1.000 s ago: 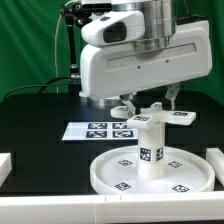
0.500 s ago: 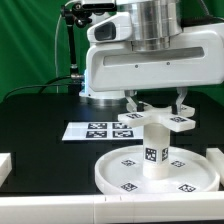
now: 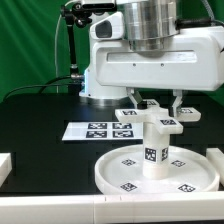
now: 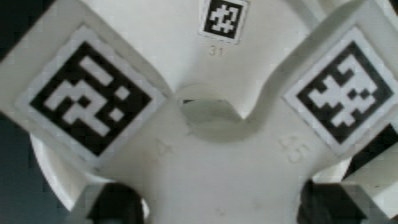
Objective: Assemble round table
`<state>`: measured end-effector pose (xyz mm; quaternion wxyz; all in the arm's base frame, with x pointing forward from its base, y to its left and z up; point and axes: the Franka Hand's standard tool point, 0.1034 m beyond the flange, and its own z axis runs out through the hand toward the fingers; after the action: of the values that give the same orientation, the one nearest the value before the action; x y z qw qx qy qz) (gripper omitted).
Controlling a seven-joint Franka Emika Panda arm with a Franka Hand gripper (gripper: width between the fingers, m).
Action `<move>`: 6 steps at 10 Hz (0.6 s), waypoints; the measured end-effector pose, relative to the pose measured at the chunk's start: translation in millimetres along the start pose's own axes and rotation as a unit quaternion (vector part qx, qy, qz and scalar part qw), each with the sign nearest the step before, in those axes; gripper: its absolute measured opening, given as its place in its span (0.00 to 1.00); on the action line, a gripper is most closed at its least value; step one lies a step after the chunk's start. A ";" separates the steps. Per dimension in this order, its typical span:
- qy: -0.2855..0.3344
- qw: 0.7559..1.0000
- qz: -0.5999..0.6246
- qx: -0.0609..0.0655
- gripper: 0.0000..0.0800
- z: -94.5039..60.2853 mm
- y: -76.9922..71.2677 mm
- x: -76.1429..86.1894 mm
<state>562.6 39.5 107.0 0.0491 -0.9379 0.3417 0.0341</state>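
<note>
- The hand points straight down, and its two fingers stand on either side of the cross-shaped foot, closed onto it.
- In the wrist view the dark fingertips sit against the edges of the foot's white body, with two tagged arms spreading away from a small round hub.
- The foot sits level on top of the short cylindrical leg, directly below the hand; whether it is fully seated there cannot be told.
- The leg stands upright at the centre of the large rimmed round disc, which lies flat on the black bench, below the hand and nearer the camera.
- The marker board lies flat on the bench beside the disc, towards the exterior view's left of the hand and not touching the disc.
- Plain white bars lie along the bench's edges, well apart from the hand: one at the exterior view's left, one at its right and one along the front.
- The arm's bulky white body fills the space above the hand and hides part of the green curtain behind it.
</note>
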 end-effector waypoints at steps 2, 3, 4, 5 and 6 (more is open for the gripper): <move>0.000 0.998 0.062 0.001 0.54 -0.5 -0.4 0.4; 0.004 0.993 0.121 0.009 0.54 -1.0 -0.5 1.4; 0.014 0.983 0.181 0.023 0.54 -0.4 2.2 0.7; 0.021 0.976 0.214 0.035 0.54 0.4 5.0 -0.6; 0.031 0.960 0.274 0.054 0.54 2.1 4.8 -0.8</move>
<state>558.8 36.6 104.7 0.0776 -0.8051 0.5881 -0.0011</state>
